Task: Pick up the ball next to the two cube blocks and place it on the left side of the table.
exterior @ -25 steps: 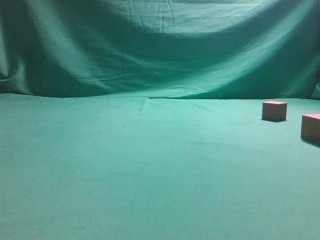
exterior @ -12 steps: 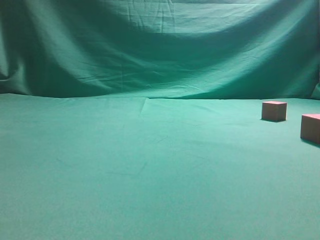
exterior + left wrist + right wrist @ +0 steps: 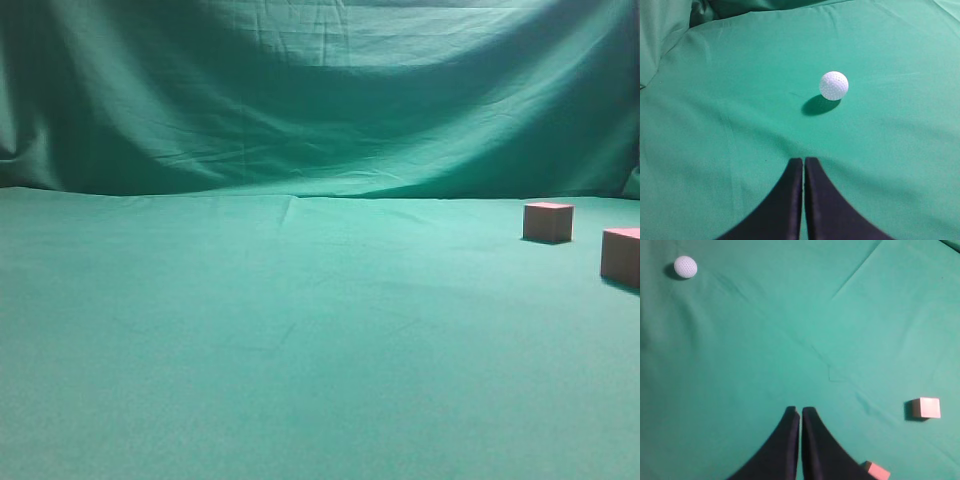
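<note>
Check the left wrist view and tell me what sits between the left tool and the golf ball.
Nothing visible: only bare green table lies between the closed left tool and the ball.

Your exterior view looks low along the table [image 3: 250,350] toward the green backdrop [image 3: 320,90], catching the two cube blocks [image 3: 549,221] at its right edge. Your left wrist view looks down at a slant past the left gripper [image 3: 803,162], close over the cloth, with the ball [image 3: 833,85] just ahead. Your right wrist view looks down from higher, past the right gripper [image 3: 800,412]; it shares the ball [image 3: 685,266] with the left wrist view and the cubes [image 3: 926,407] with the exterior view.
</note>
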